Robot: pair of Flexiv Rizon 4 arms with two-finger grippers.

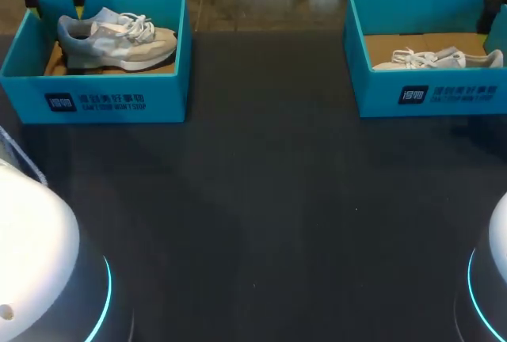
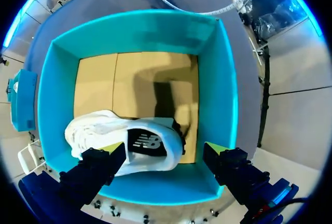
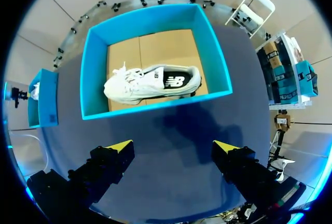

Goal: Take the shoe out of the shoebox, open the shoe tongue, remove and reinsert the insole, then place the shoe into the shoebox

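Shoe [image 2: 124, 140] in shoebox [image 2: 221, 94] under left gripper [image 2: 163, 150]

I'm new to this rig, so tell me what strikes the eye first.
Two teal boxes stand at the table's far side: the left shoebox holds a grey shoe, the right shoebox a white shoe. The left gripper hangs open above a boxed shoe; the right gripper is open over bare table.

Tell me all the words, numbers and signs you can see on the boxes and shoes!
Left shoebox, front: badge and dark print, too blurred to read.
Right shoebox, front: the same, too blurred.
Left shoe, insole: white logo on a dark patch, no readable word.
Right shoe, insole: the same logo.
Numbers: none seen.
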